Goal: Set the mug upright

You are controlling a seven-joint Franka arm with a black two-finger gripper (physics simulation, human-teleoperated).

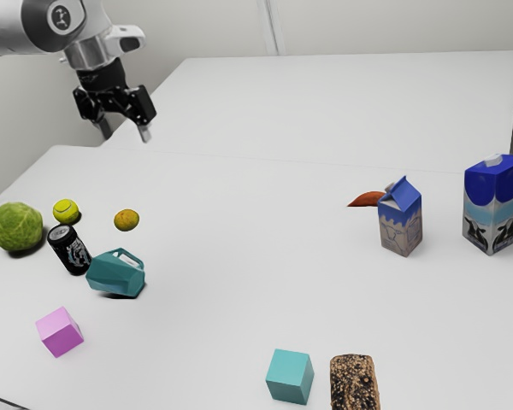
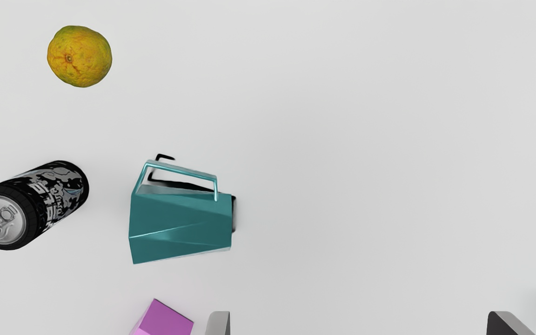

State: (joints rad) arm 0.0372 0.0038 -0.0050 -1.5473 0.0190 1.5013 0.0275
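Mug [image 1: 115,275]: lay on its side, can [image 1: 69,249] at its 10 o'clock, orange fruit [image 1: 126,219] at its 12 in the exterior view | Gripper [image 1: 126,133]: up high toward 12, fingers spread, holding nothing | Done: mug wasn't standing | Left: grabbing, tipping up, letting go, I guessed

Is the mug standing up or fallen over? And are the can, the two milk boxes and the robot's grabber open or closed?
Mug: fallen over, on its side
Black can: standing up, top looks closed
Small milk box: standing up, top folded closed
Big milk box: standing up, cap on
Grabber: open, empty
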